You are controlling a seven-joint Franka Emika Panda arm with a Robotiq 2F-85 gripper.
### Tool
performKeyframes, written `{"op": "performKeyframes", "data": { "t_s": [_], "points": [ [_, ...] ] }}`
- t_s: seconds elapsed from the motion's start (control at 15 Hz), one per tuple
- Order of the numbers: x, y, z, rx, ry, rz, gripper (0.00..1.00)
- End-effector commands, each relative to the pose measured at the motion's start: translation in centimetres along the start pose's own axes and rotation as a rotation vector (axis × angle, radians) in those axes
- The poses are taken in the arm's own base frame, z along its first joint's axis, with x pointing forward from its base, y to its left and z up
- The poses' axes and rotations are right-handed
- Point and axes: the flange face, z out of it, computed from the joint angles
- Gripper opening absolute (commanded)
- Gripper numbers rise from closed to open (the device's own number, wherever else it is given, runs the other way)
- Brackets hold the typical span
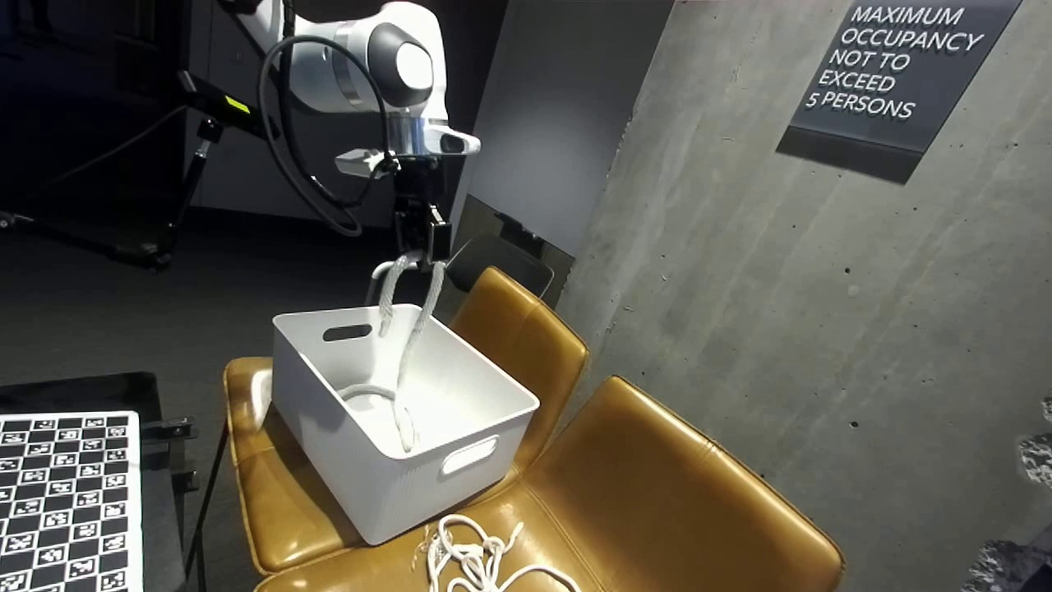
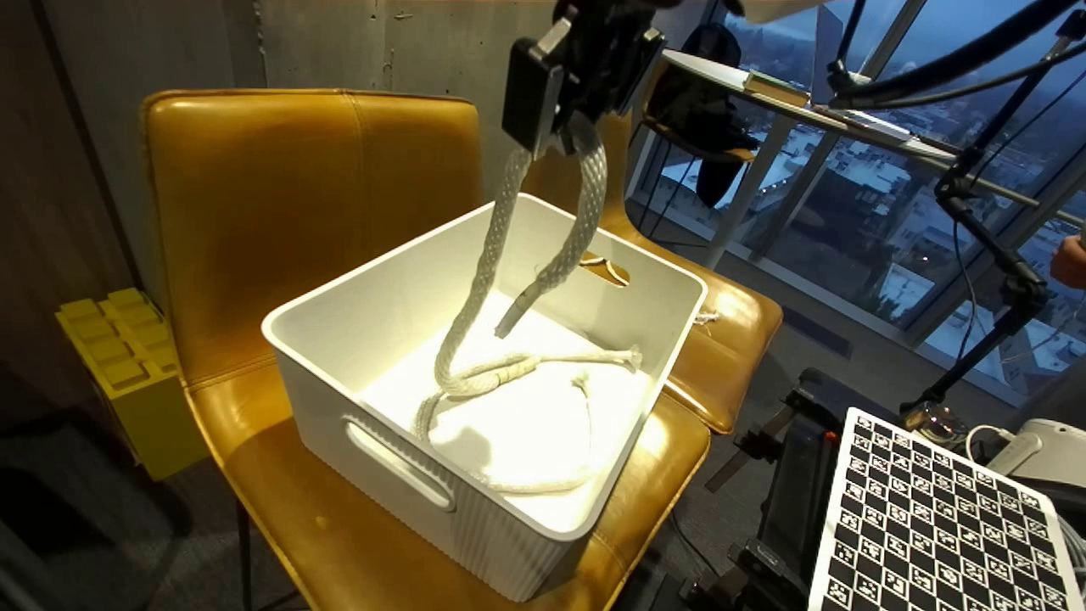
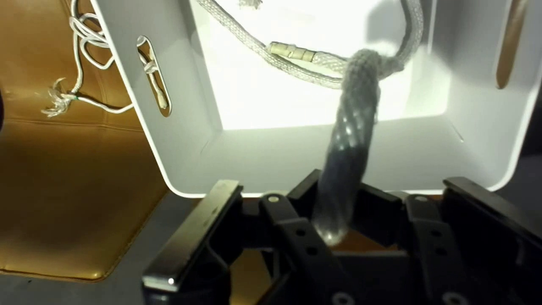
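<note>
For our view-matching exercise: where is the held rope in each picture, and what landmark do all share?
In an exterior view: held rope, left of centre.
In an exterior view: held rope, around the middle.
In the wrist view: held rope, mainly right of centre.
Shared landmark: the bin, in all three.

Rope (image 2: 486, 267) pale grey, braided; hand (image 3: 342, 197) black; bin (image 2: 484, 530) white; chairs (image 2: 314, 229) tan; board (image 2: 942, 530) checkered.
</note>
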Motion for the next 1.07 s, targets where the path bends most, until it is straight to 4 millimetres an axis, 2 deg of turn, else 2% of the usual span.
{"op": "performKeyframes", "data": {
  "t_s": [0.0, 0.2, 0.33, 0.4, 0.53, 0.73, 0.87, 1.0],
  "points": [
    [0.6, 1.7, 3.5, -0.014, -0.028, 0.0, 0.02],
    [0.2, 2.3, 5.4, -0.022, -0.062, 0.001, 0.02],
    [-0.4, 2.3, 5.4, 0.0, -0.07, 0.001, 0.02],
    [-0.7, 2.2, 5.2, 0.013, -0.069, 0.003, 0.32],
    [-1.0, 2.3, 4.8, 0.039, -0.072, 0.014, 0.4],
    [-1.7, 3.6, 4.6, 0.07, -0.078, 0.033, 0.61],
    [-2.0, 5.8, 4.5, 0.089, -0.075, 0.053, 0.76],
    [-2.3, 9.2, 4.9, 0.106, -0.067, 0.076, 0.91]
  ]
}}
